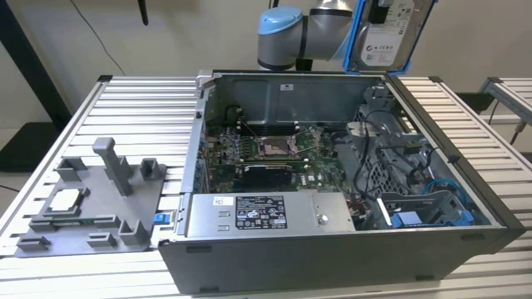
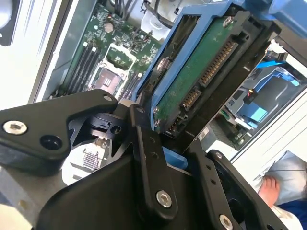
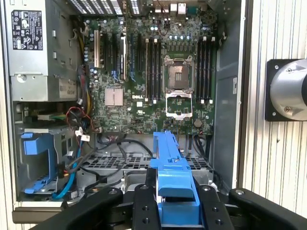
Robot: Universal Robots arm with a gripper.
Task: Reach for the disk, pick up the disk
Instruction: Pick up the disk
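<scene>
I see a lab test bench: an open computer case (image 1: pixel 332 187) on a ribbed aluminium table (image 1: pixel 133 112), a grey parts fixture (image 1: pixel 91 205) beside it, bare walls behind.

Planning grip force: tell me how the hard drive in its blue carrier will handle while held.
The hard drive looks rigid: metal body, bare circuit board. Probably dense for its size. The gripper clamps the blue carrier's smooth plastic, which may flex or slip. The exposed board seems fragile if bumped.
</scene>
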